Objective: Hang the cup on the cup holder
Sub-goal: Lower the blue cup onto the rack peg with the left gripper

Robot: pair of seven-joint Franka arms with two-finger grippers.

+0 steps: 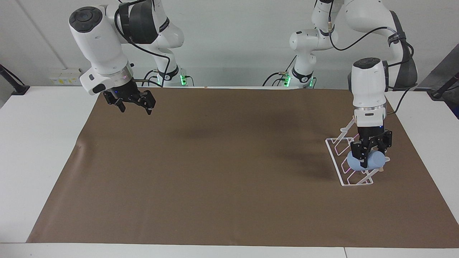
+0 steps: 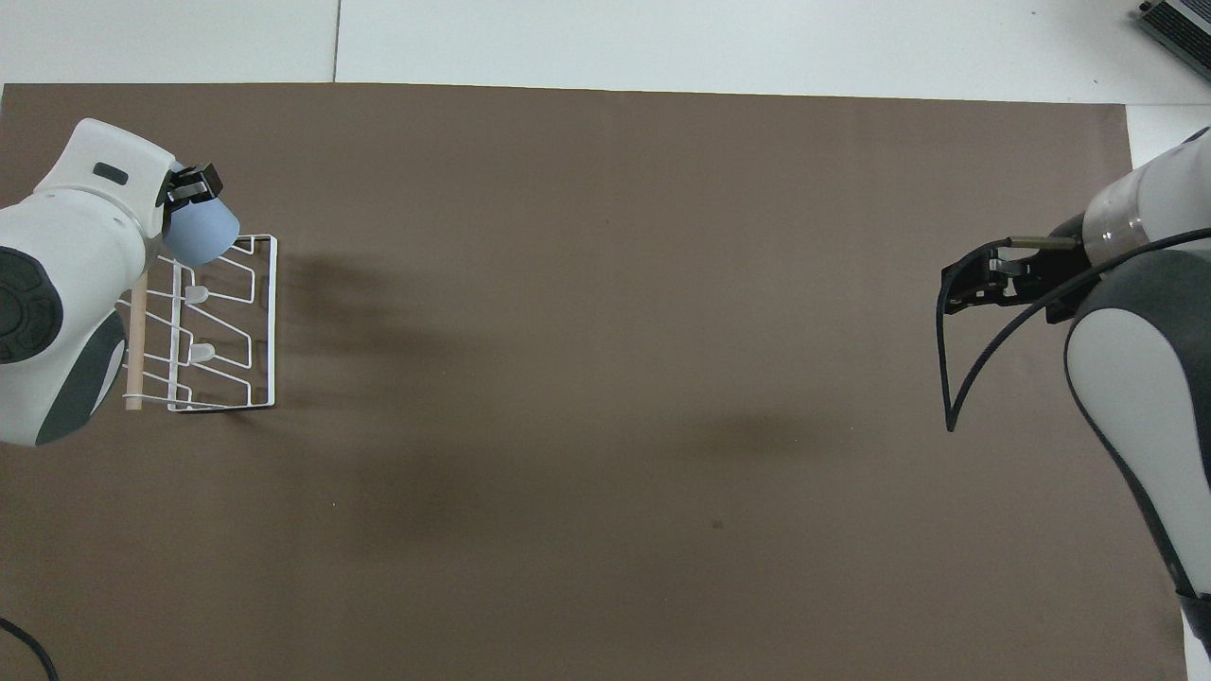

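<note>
My left gripper [image 1: 369, 157] is shut on the light-blue cup [image 1: 363, 161], which lies on its side in the jaws. It holds the cup over the end of the white wire cup holder [image 1: 340, 168] that is farthest from the robots. The cup [image 2: 201, 236] also shows in the overhead view, over the holder's [image 2: 265, 322] farthest corner, with the left gripper [image 2: 189, 189] on it. The holder's wooden dowel [image 2: 135, 350] is partly hidden by the left arm. My right gripper [image 1: 134, 104] hangs empty in the air at the right arm's end of the table, and it shows in the overhead view [image 2: 974, 288].
A brown mat [image 1: 222, 168] covers most of the white table [image 1: 36, 143]. The cup holder stands on the mat at the left arm's end. The right arm's black cable [image 2: 951, 378] hangs in a loop over the mat.
</note>
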